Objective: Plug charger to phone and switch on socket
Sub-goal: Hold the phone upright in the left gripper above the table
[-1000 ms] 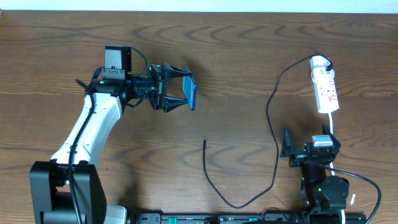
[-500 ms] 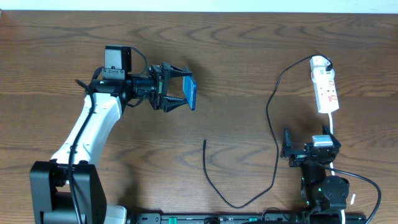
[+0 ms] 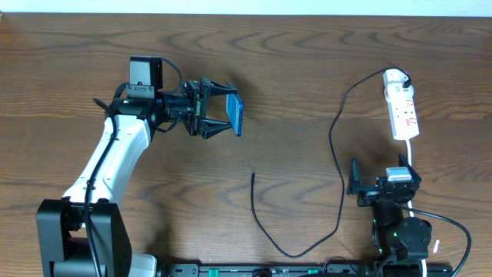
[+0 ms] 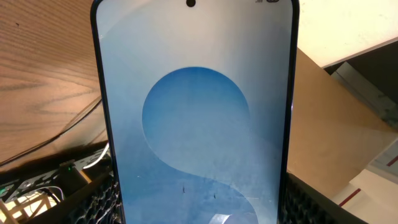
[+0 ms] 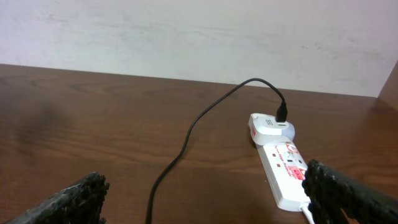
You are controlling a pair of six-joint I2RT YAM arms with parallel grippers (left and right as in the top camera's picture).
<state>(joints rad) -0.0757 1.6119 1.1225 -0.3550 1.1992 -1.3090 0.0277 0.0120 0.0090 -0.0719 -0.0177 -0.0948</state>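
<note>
My left gripper is shut on the phone, held off the table on its edge at the left middle. In the left wrist view its blue screen fills the frame, clamped by its long sides between my fingers. The charger, a thin black cable, runs from its plug in the socket's far end down the table and loops back to a free tip. The white socket lies at the far right. My right gripper stands open and empty just short of the socket.
The socket's thick white cord trails toward the right arm's base. A cardboard box stands beyond the table in the left wrist view. A pale wall closes the table's far edge.
</note>
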